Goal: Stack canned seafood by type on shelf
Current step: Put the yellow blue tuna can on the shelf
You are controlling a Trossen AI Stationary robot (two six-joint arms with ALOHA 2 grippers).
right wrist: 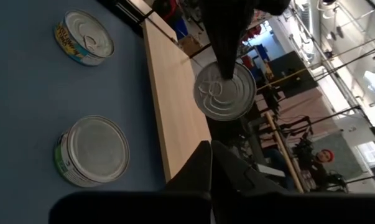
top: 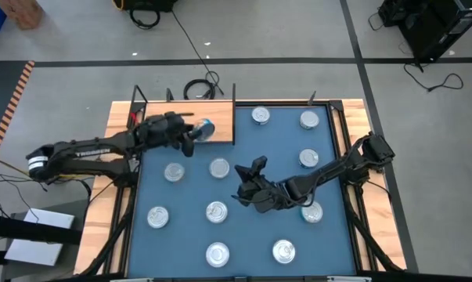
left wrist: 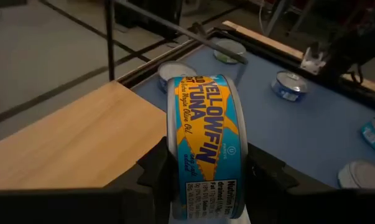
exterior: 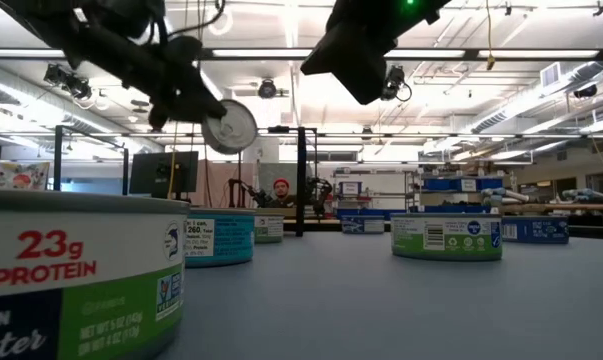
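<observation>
My left gripper (top: 196,135) is shut on a blue-and-yellow tuna can (left wrist: 203,137), which hangs above the right part of the shelf (top: 169,110), a light wooden board with thin black uprights at the table's far left. The same can shows high up in the low view (exterior: 229,127). My right gripper (top: 250,168) hovers shut and empty over the middle of the blue mat (top: 267,149). Several more cans stand lid-up on the mat, among them two (top: 219,168) (top: 174,171) near the shelf's front edge. My left gripper pinches the can between its two fingers (left wrist: 151,174), one on each flat face; one finger lies across the lid (right wrist: 215,99) to its middle. The fingers come slanting down from the table's left. The can stands on edge, its label wall (left wrist: 206,118) up, lifted clear of the board.
Cans are spread over the mat: two at the far side (top: 260,116) (top: 309,120), one at the right (top: 309,157), several toward the near edge (top: 216,211) (top: 283,251). Black uprights (top: 234,95) stand at the shelf's corners. Wooden strips edge the mat on both sides.
</observation>
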